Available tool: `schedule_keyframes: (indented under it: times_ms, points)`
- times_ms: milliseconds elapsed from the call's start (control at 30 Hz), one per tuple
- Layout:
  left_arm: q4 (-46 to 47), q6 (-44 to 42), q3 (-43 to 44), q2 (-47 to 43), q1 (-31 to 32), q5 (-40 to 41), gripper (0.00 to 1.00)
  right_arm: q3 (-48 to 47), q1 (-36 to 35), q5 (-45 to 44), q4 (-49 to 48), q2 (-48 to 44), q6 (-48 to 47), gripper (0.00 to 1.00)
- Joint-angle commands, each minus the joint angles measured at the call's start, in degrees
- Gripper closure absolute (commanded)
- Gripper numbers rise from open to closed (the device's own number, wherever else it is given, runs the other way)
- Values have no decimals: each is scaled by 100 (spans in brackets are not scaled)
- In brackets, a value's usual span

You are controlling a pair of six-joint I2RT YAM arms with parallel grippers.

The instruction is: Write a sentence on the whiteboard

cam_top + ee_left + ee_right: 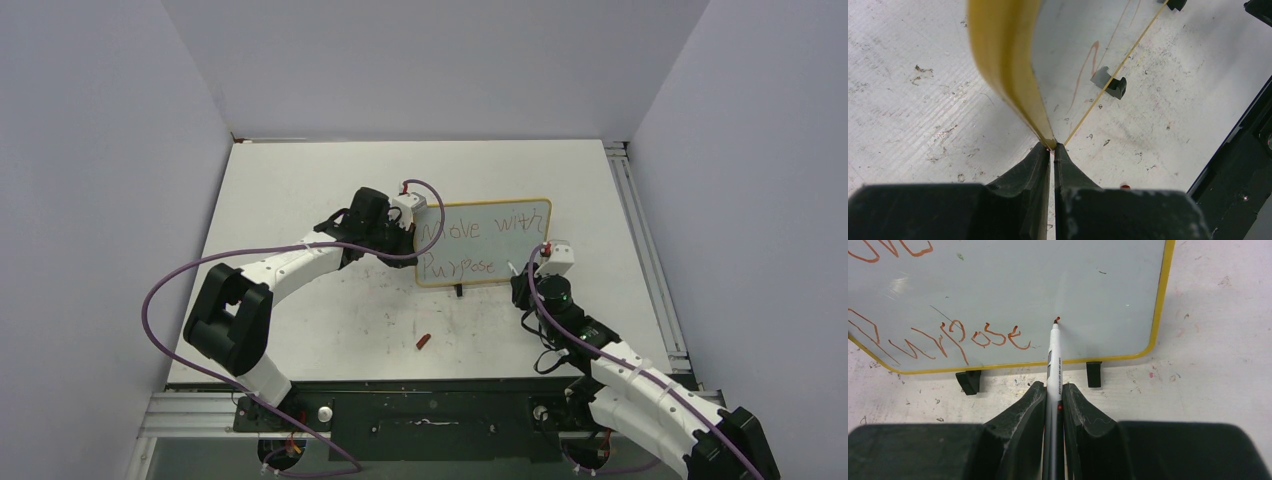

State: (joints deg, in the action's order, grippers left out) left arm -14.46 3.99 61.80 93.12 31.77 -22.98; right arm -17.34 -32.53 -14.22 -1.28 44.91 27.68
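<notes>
Now right end effector [1053,388] grasps marker [1053,357], tip just right of the sentence [973,337]; left end effector [1052,148] clamps whiteboard [1005,65] edge.

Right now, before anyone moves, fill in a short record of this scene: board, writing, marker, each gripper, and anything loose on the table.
whiteboard: standing on black feet on the table
sentence: reads "Move with" above "Purpose"
marker: tip at the board face, just right of "Purpose"
left gripper: shut on the whiteboard's left edge
right gripper: shut on the marker
red piece: small, lying loose on the table in front of the whiteboard
</notes>
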Motion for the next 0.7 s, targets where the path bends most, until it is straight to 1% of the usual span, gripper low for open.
schedule_keyframes:
  times_ms: [0,267,667]
  points:
    - [108,-3,337,-171,-4,-136,100,37,69,96,-211,71,61,95]
    - [102,-3,333,-187,-4,-146,100,31,66,109,-20,146,239,95]
    - [101,-3,334,-200,-4,-145,100,33,70,188,-14,183,277,95]
